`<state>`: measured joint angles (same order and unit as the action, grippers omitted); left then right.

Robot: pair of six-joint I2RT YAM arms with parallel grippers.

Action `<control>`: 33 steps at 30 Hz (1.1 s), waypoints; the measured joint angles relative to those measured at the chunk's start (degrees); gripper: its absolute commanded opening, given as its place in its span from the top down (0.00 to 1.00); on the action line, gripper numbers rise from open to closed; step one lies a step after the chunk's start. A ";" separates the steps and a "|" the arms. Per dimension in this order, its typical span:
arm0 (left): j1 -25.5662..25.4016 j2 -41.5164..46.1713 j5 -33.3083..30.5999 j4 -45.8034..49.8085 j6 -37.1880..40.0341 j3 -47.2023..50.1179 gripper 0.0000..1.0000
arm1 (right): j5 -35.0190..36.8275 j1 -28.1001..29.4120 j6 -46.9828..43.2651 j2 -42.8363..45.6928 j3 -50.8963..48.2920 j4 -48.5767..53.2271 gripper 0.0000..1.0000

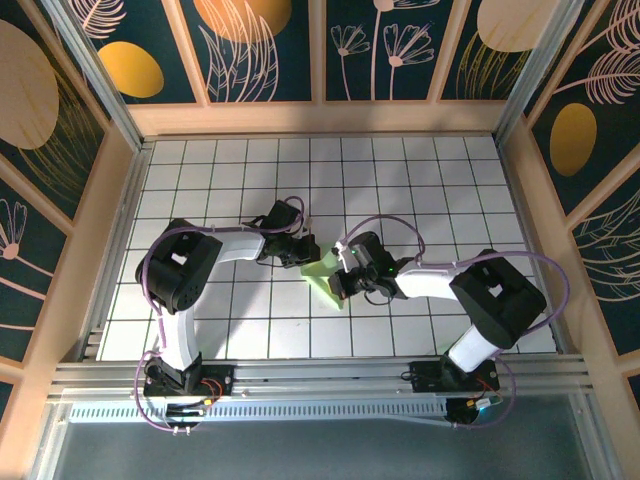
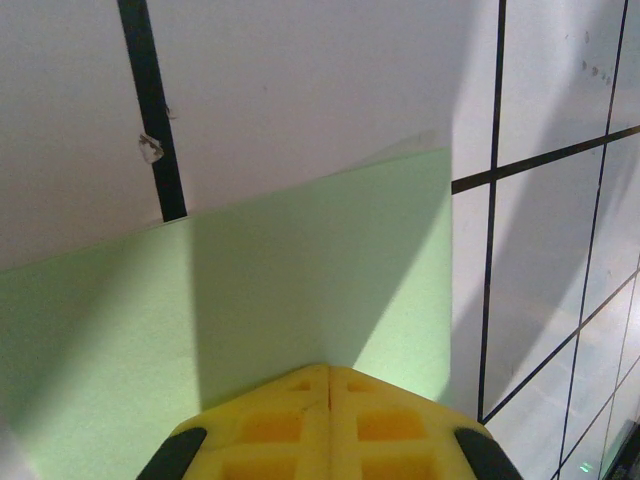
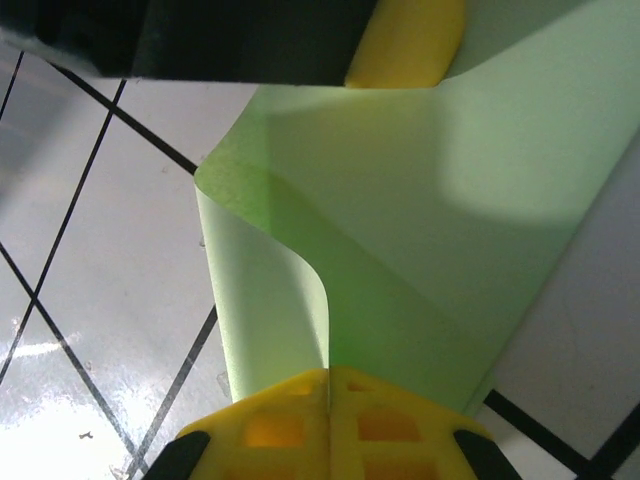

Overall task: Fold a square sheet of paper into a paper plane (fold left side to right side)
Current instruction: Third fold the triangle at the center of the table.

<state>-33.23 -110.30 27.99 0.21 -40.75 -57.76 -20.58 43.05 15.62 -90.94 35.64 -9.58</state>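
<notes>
Yellow right fingers point(image 3: 380, 425), clamped tight together, pinch a curled-up edge of the square sheet of paper point(image 3: 450, 230) on the surface point(image 1: 400, 170); left fingers point(image 2: 270, 425), also closed, seem to pin it flat. Side-to-side fold looks underway: next, that edge needs carrying across, aligning, creasing.

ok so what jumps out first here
The light green sheet stands out in the middle of the white gridded table. The right fingers are shut on its edge, which curls up in a loose fold. The left fingers, also shut, sit over its other end.
</notes>
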 measured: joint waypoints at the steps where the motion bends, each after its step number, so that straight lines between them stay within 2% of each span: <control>1: 0.00 0.00 0.00 0.00 0.00 0.00 0.97 | 0.00 -0.17 0.00 0.00 0.00 0.00 1.00; 33: -0.11 0.02 -0.35 0.00 0.00 0.00 0.97 | 1.70 -1.07 -0.04 -0.98 0.76 1.07 1.00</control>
<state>-33.34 -110.28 27.64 0.21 -40.75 -57.76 -18.87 41.98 15.57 -91.92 36.40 -8.51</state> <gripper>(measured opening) 0.048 0.051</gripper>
